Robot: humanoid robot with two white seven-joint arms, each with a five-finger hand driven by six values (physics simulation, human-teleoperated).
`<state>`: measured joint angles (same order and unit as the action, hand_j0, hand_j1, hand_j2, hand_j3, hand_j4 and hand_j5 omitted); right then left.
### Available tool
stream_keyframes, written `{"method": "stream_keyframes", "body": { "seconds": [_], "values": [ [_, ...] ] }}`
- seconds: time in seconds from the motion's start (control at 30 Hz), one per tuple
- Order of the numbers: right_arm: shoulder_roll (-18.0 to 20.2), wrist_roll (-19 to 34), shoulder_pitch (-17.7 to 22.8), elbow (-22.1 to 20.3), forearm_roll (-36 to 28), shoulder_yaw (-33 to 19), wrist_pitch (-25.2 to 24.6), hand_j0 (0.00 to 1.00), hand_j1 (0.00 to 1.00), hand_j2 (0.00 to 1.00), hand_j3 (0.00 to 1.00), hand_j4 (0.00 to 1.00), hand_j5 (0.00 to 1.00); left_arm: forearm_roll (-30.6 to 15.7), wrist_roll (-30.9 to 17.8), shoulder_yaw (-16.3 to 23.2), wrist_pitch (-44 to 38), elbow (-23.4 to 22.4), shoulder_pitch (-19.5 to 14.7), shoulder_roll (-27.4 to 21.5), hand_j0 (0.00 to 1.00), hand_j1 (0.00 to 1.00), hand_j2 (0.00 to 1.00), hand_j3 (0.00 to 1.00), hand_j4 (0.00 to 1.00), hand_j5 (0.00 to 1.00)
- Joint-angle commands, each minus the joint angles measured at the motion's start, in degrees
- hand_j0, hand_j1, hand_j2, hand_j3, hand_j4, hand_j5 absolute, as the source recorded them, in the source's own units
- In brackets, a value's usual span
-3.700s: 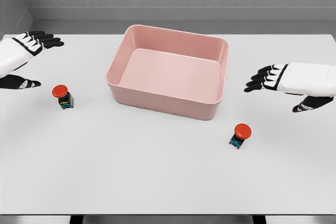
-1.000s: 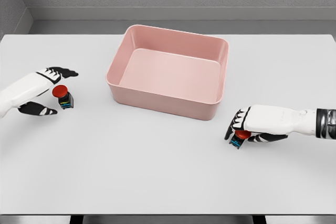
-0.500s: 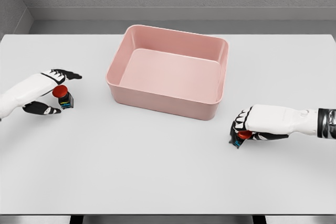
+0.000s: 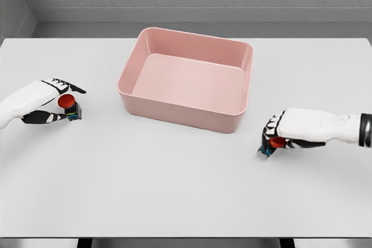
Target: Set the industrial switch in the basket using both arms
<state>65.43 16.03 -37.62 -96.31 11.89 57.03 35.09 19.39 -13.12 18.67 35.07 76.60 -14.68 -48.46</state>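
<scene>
I see two industrial switches, small rigid blocks with red mushroom caps, likely light and a bit top-heavy; I'd grip each across the dark body under the cap. The left switch (image 4: 70, 107) stands near the counter's left edge, my left hand (image 4: 36, 101) lying low beside it, fingers closing around it. The right switch (image 4: 273, 144) sits off the pink basket's (image 4: 129, 68) near right corner, my right hand (image 4: 295, 130) reaching in flat from the right edge, fingers curled over it.
</scene>
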Motion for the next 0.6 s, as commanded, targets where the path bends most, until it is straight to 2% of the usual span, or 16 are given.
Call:
{"method": "stream_keyframes", "body": {
  "seconds": [0.0, 0.3, 0.43, 0.57],
  "values": [
    [0.57, -0.03, 0.00, -0.02, -0.55, -1.13, -0.09, 0.49, 0.49, 0.49, 0.49, 0.49, 0.49, -0.32, 0.02, -0.04, -0.07, -0.13, 0.00, -0.06, 0.77, 0.77, 0.77, 0.77, 0.77, 0.77],
    [1.89, 0.06, -0.35, 0.77, -0.72, -5.26, -0.09, 0.49, 0.49, 0.49, 0.49, 0.49, 0.49, 0.04, 0.02, 0.23, -0.07, -0.13, 0.09, 0.65, 0.76, 0.76, 0.76, 0.76, 0.76, 0.76],
    [1.45, 0.15, -2.28, 1.83, -0.64, -5.26, -0.09, 0.49, 0.49, 0.49, 0.49, 0.49, 0.49, 0.04, 0.02, 0.31, -0.07, -0.13, 0.18, 0.56, 0.67, 0.67, 0.67, 0.67, 0.67, 0.67],
    [0.92, 0.23, -4.39, 1.83, -0.73, -5.26, -0.09, 0.49, 0.49, 0.49, 0.49, 0.49, 0.49, 0.03, -0.06, 0.31, -0.07, -0.13, 0.44, 0.65, 0.64, 0.64, 0.64, 0.64, 0.64, 0.64]
  ]
}}
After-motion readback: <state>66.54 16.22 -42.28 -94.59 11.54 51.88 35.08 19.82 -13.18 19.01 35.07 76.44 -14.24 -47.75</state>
